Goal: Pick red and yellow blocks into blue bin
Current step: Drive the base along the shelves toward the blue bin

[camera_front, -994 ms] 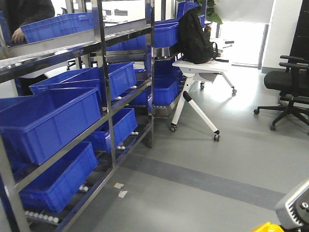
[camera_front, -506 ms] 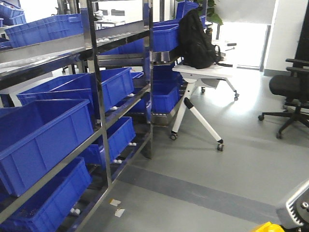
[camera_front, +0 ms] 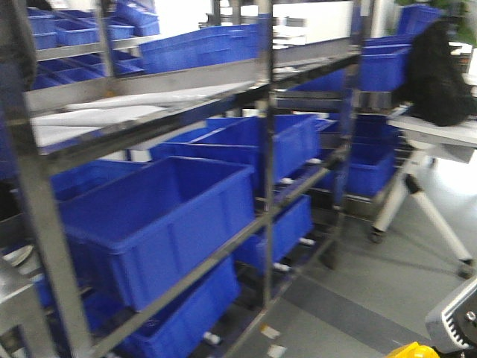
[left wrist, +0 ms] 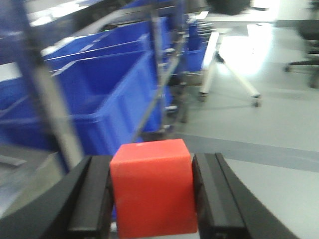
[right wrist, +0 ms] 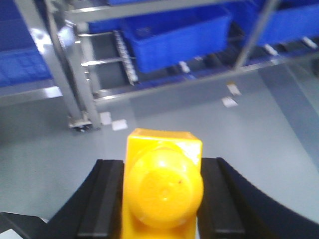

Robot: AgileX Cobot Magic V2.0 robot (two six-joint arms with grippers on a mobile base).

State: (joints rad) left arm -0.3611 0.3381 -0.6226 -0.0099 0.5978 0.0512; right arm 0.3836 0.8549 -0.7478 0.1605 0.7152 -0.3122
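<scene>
Grey floor [camera_front: 417,276], steel rack [camera_front: 268,149] of blue tubs [camera_front: 156,216]. Left gripper [left wrist: 151,160] pinches red cube [left wrist: 152,194]; right gripper [right wrist: 164,164] pinches yellow brick [right wrist: 163,186], stud facing camera.

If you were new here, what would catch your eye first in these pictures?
A red cube fills the left wrist view, clamped between the left fingers, and a yellow brick sits likewise between the right fingers. Ahead, a steel rack holds rows of blue bins.
</scene>
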